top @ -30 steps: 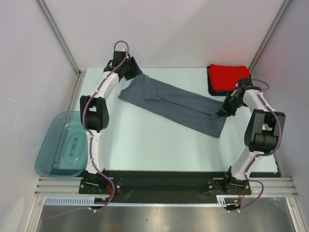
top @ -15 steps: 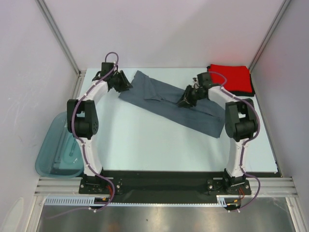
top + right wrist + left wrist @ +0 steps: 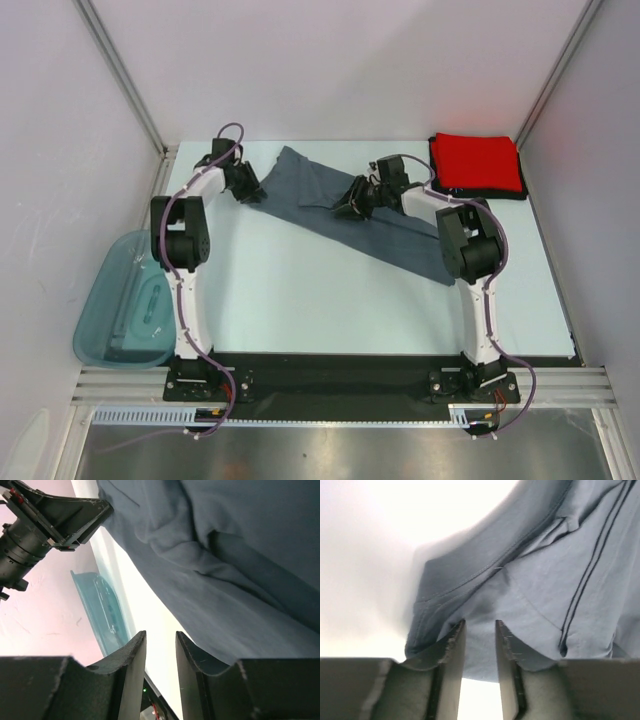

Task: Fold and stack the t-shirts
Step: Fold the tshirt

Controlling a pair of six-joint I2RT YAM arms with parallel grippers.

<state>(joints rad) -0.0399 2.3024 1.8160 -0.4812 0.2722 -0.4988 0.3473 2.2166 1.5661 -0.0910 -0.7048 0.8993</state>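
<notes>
1. We find a teal tub [image 3: 125, 315] beside the left edge of the table [image 3: 300, 290], close by the left arm.
2. The red shirt [image 3: 477, 163] lies folded on the black shirt [image 3: 436, 175] in the far right corner.
3. The grey shirt [image 3: 400, 225] lies spread diagonally across the far half of the table.
4. The left gripper [image 3: 252, 190] is at the grey shirt's far left corner. Its jaws are slightly parted and empty, with the tips just short of the cloth.
5. The right gripper [image 3: 350, 208] is low over the shirt's creased middle. Its jaws are also slightly parted and grip nothing.
</notes>
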